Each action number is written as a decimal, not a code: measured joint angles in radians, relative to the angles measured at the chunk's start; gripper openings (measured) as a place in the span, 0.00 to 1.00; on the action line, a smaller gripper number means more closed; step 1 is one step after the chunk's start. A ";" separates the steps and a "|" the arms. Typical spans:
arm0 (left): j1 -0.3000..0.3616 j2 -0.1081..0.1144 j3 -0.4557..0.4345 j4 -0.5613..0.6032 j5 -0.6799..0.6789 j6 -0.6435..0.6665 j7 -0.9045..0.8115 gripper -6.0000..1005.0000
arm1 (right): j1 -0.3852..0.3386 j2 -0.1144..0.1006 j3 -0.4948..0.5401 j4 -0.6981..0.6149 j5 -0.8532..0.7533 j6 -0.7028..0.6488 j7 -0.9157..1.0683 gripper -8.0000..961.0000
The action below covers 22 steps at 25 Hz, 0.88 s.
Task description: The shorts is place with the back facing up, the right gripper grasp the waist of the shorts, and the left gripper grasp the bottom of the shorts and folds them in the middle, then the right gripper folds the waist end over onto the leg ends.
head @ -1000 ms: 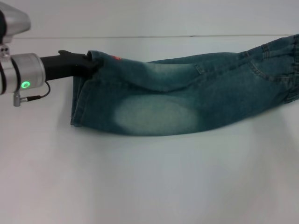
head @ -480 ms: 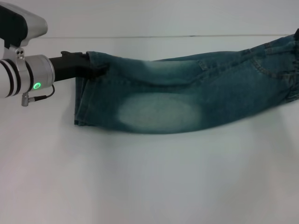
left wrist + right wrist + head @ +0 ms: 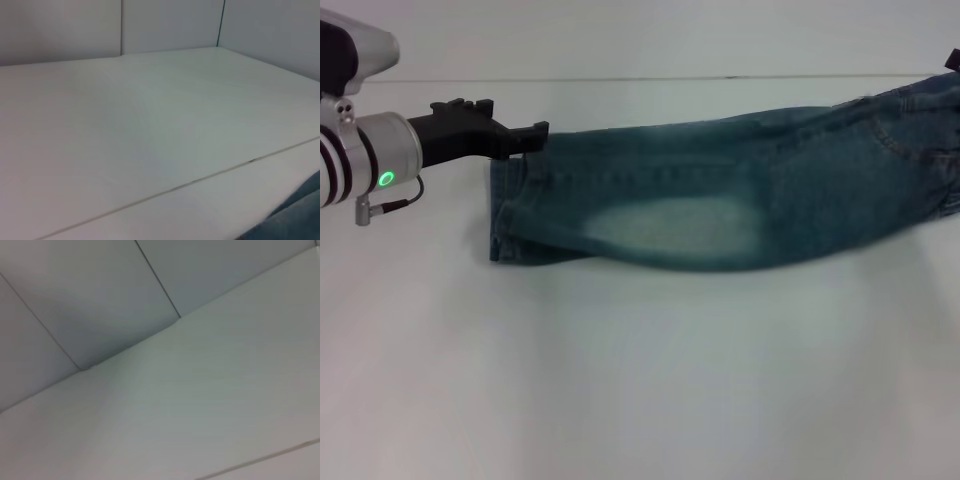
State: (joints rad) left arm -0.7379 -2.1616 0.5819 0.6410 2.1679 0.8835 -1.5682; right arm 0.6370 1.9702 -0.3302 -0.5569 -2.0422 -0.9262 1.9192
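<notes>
The shorts [image 3: 720,195] lie folded lengthwise across the white table [image 3: 640,370], showing blue-green denim with a pale faded patch. The leg ends [image 3: 505,215] lie flat at the left. My left gripper [image 3: 532,133], black on a silver wrist with a green ring light [image 3: 386,180], hovers just over the far corner of the leg ends, open and holding nothing. The waist end [image 3: 930,130] runs out of the head view at the right. Only a black sliver of my right gripper [image 3: 954,60] shows there. A corner of denim [image 3: 300,215] shows in the left wrist view.
A thin seam [image 3: 620,78] runs across the back of the table. Bare tabletop [image 3: 640,400] lies in front of the shorts. The right wrist view shows only tabletop [image 3: 200,405] and grey wall panels [image 3: 100,300].
The left gripper has let go of the leg-end corner, which dropped flat onto the table. Its fingers now sit just above the denim. The shorts lie flatter and slightly farther right.
</notes>
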 joint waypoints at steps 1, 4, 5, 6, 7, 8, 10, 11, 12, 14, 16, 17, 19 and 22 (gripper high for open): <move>0.001 0.000 0.000 0.000 0.000 -0.002 0.000 0.74 | 0.000 0.000 0.000 0.000 0.000 0.002 0.000 0.84; 0.004 0.000 -0.001 0.000 0.000 -0.008 -0.001 0.83 | 0.000 0.002 0.000 0.002 0.001 0.016 0.002 0.94; 0.005 0.000 0.000 0.000 0.000 -0.012 -0.001 0.86 | -0.001 0.005 0.000 0.004 0.001 0.023 0.003 0.97; 0.006 -0.001 0.001 0.000 0.000 -0.016 -0.001 0.88 | -0.001 0.009 0.002 0.006 0.001 0.032 0.004 1.00; 0.007 -0.001 0.003 0.000 0.000 -0.021 -0.001 0.91 | -0.002 0.013 0.003 0.006 0.004 0.042 0.005 1.00; 0.007 -0.001 0.006 0.000 0.000 -0.025 -0.001 0.91 | -0.004 0.018 0.005 0.006 0.008 0.052 0.005 1.00; 0.009 -0.002 0.008 -0.001 0.000 -0.028 -0.001 0.91 | -0.007 0.026 0.004 0.006 0.018 0.067 0.006 1.00; 0.009 -0.002 0.009 -0.001 0.000 -0.028 -0.001 0.91 | -0.008 0.028 0.003 0.006 0.022 0.071 0.006 1.00; 0.011 -0.002 0.010 -0.002 0.000 -0.029 -0.001 0.91 | -0.008 0.029 0.001 0.006 0.023 0.072 0.006 1.00; 0.014 -0.003 0.011 -0.002 0.000 -0.029 0.000 0.91 | -0.008 0.030 0.000 0.009 0.023 0.074 0.008 1.00; 0.016 -0.003 0.011 -0.002 0.000 -0.030 0.003 0.91 | -0.008 0.033 -0.001 0.010 0.023 0.078 0.021 1.00; 0.017 -0.003 0.011 -0.002 0.000 -0.030 0.004 0.91 | -0.008 0.034 -0.002 0.010 0.023 0.080 0.028 1.00; 0.018 -0.003 0.012 -0.001 0.000 -0.030 0.006 0.91 | -0.008 0.035 -0.004 0.009 0.021 0.079 0.040 1.00; 0.020 -0.003 0.012 -0.001 0.000 -0.030 0.008 0.91 | -0.008 0.036 -0.007 0.003 0.020 0.058 0.054 1.00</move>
State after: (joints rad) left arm -0.7182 -2.1647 0.5937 0.6397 2.1674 0.8539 -1.5606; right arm 0.6287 2.0060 -0.3372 -0.5538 -2.0221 -0.8685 1.9730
